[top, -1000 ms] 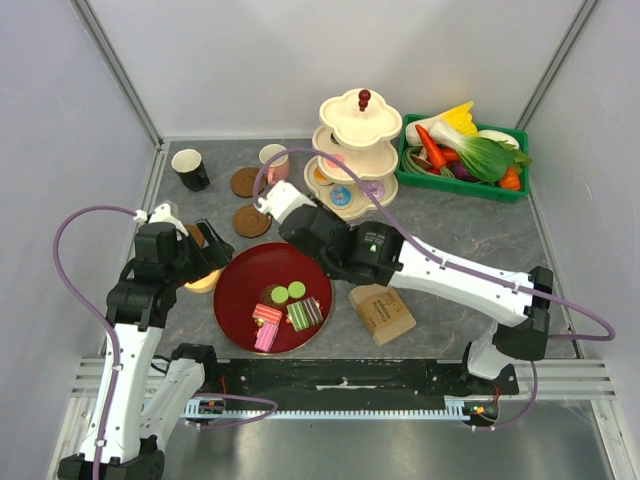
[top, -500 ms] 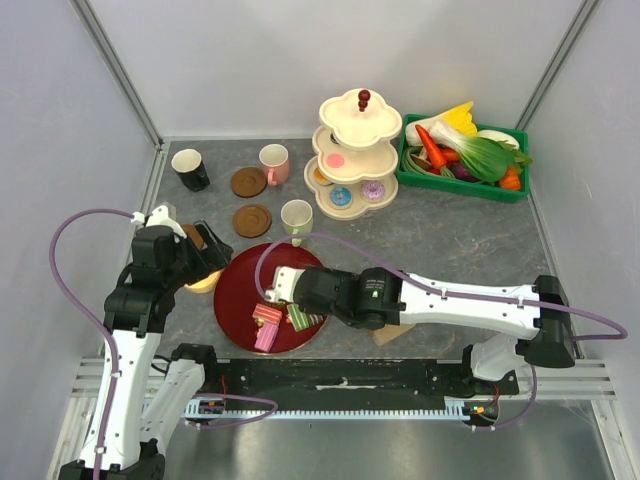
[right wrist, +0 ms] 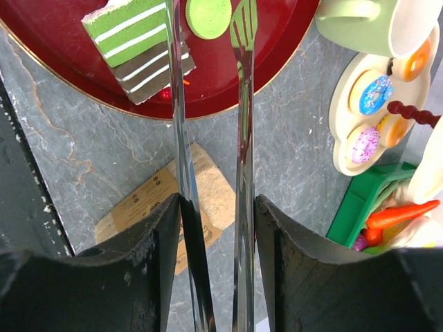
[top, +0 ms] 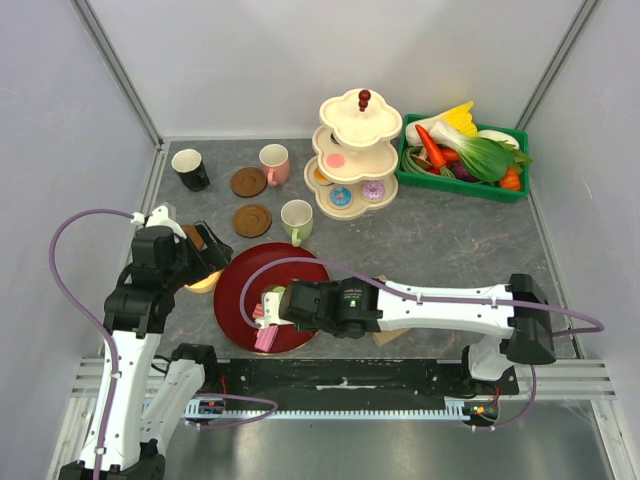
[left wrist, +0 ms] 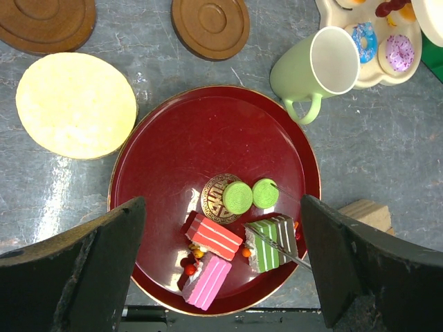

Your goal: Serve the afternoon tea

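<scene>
Reaching over the red plate (right wrist: 280, 38), the right hand (right wrist: 216, 218) pinches metal tongs (right wrist: 243, 124) whose parted tips frame a green macaron (right wrist: 208, 15), a green striped cake slice (right wrist: 131, 38) just beside them, while the farther left hand (top: 203, 252) hovers spread wide.

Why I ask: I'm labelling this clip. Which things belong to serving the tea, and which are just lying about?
Tea service: red tray, cake slices, green macarons, donuts, tiered stand, pink mug, green mug, black mug, coasters, tongs.
Lying about: vegetable crate, wooden block; yellow disc, role unclear.
</scene>
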Controlling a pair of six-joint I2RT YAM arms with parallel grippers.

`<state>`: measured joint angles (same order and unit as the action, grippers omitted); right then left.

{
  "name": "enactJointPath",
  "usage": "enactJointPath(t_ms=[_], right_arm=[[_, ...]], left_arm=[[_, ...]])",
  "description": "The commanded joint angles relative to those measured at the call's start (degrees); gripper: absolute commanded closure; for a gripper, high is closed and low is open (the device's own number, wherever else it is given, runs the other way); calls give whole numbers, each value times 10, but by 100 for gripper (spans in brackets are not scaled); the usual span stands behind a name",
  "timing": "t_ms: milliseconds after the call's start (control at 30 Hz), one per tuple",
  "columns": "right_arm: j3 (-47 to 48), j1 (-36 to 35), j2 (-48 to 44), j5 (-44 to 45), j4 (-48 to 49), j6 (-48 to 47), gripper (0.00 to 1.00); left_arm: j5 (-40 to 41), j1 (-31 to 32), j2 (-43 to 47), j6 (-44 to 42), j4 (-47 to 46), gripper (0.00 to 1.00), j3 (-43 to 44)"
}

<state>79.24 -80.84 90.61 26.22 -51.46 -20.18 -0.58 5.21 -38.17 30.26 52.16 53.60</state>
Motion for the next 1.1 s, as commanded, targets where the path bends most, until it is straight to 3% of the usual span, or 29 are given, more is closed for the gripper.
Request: enactJointPath(t_ms=[0,233,1067], right_arm=[[46,-9,27,36,-14,-40,47],[79,-12,73,69,-43,-56,46],[144,5,127,2,-43,-89,46]], left_arm=[[-1,-1,6,-13,-5,2,7],[4,-1,5,-17,-5,2,7],[4,0,7,-20,-7,2,6]])
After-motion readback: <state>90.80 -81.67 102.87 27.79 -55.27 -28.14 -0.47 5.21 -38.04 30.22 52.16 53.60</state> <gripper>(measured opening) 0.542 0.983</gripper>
